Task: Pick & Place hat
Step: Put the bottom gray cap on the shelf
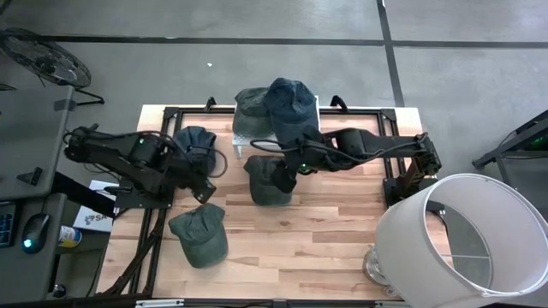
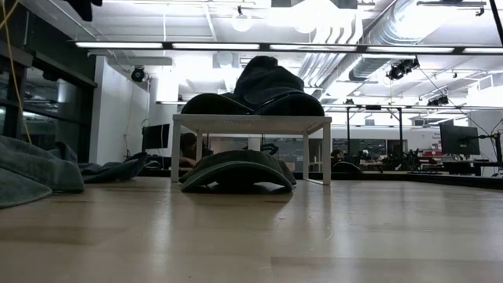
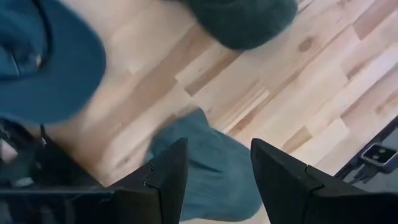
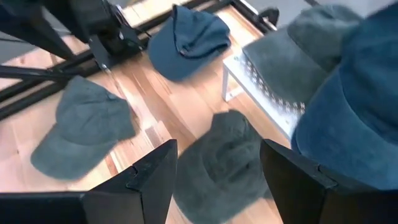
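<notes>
Three hats lie on the wooden table: a blue hat [image 1: 197, 145] at the left, a green hat [image 1: 199, 233] near the front left, and a dark green hat [image 1: 267, 180] in the middle. Two more, a grey-green hat [image 1: 250, 104] and a dark blue hat [image 1: 291, 101], rest on a white stand [image 1: 312, 115] at the far side. My left gripper [image 3: 217, 174] hangs open above the green hat [image 3: 211, 168]. My right gripper [image 4: 217, 180] hangs open above the dark green hat [image 4: 224, 168]. Only the tip of my left gripper shows in the low view.
A large white lampshade [image 1: 467, 239] stands at the table's near right corner. A black frame [image 1: 171, 115] runs along the far and left edges. Bare wood [image 1: 300, 248] lies at the near middle. The low view shows the stand [image 2: 251, 126] with the dark green hat [image 2: 236, 171] before it.
</notes>
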### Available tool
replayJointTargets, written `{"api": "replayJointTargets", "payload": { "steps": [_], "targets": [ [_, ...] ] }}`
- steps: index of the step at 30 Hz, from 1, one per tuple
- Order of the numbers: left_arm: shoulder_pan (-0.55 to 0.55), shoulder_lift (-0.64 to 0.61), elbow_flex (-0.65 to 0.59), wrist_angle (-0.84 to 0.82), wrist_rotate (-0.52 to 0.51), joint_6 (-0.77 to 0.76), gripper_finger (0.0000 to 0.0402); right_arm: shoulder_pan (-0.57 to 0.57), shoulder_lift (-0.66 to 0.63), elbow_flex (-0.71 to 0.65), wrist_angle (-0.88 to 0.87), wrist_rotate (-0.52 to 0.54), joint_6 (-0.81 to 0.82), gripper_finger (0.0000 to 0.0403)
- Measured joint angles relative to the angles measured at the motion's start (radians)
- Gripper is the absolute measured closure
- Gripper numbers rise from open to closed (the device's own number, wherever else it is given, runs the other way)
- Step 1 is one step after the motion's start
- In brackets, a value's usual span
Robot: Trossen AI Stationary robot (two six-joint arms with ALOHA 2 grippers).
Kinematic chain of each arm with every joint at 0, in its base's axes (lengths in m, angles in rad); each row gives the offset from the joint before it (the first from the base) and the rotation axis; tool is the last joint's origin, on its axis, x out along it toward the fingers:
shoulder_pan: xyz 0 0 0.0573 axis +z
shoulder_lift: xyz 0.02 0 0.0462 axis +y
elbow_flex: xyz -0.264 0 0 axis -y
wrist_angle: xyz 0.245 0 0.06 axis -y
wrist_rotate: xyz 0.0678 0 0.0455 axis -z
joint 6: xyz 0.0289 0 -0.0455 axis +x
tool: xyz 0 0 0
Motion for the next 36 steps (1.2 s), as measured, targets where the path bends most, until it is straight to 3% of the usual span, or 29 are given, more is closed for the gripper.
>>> {"api": "replayJointTargets", "payload": {
  "steps": [11,15,25,36],
  "targets": [
    [-0.191,0.105,0.000,-0.106,-0.029,-0.388,0.0229,0.016,0.000,0.000,-0.071,-0.016,0.003,0.0181],
    [-0.224,0.142,-0.019,-0.096,0.011,-0.505,0.0229,0.037,0.000,0.000,-0.076,-0.020,-0.024,0.0181],
    [-0.244,0.117,-0.346,0.166,0.149,-0.747,0.0229,0.094,0.000,0.000,-0.149,-0.014,-0.042,0.0181],
    [-0.234,-0.002,-0.610,0.336,0.136,-0.846,0.0229,0.136,0.000,0.000,-0.180,-0.011,-0.042,0.0181]
  ]
}}
